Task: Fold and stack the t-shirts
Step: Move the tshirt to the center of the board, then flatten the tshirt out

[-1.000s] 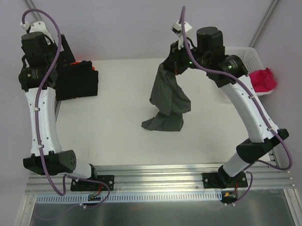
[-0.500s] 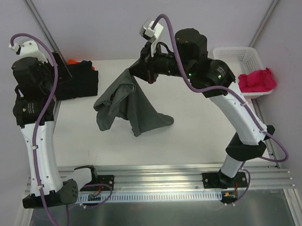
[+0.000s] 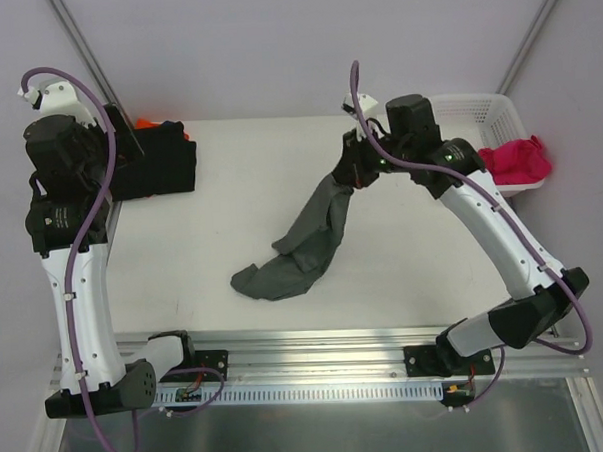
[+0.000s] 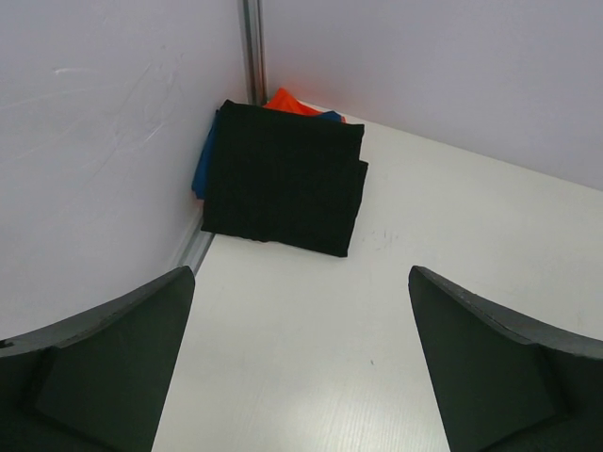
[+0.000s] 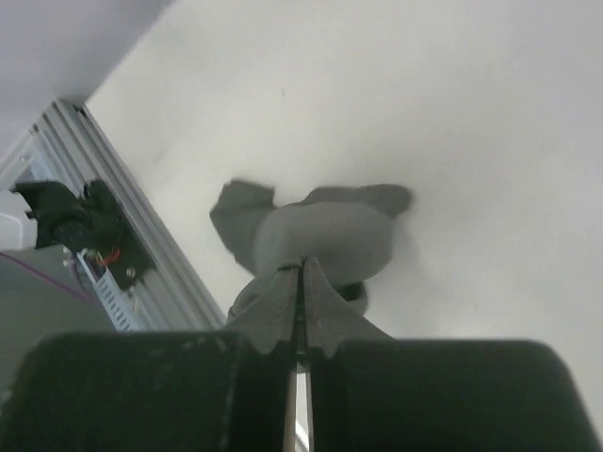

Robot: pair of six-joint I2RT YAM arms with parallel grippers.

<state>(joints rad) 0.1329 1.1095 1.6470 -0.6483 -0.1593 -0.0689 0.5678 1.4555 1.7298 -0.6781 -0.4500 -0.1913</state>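
Swung back rightward, the dark grey t-shirt (image 3: pixel 298 251) trails its bunched tail on the desk (image 3: pixel 231 219), near middle, hung from the right jaws clamped on its top, probably to shake it flat. Left jaws gape empty by the folded stack (image 4: pixel 283 179), far-left corner.

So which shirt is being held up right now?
The dark grey t-shirt, hanging from the right tool, lower end on the table. The black one lies folded; the pink one rests on the basket.
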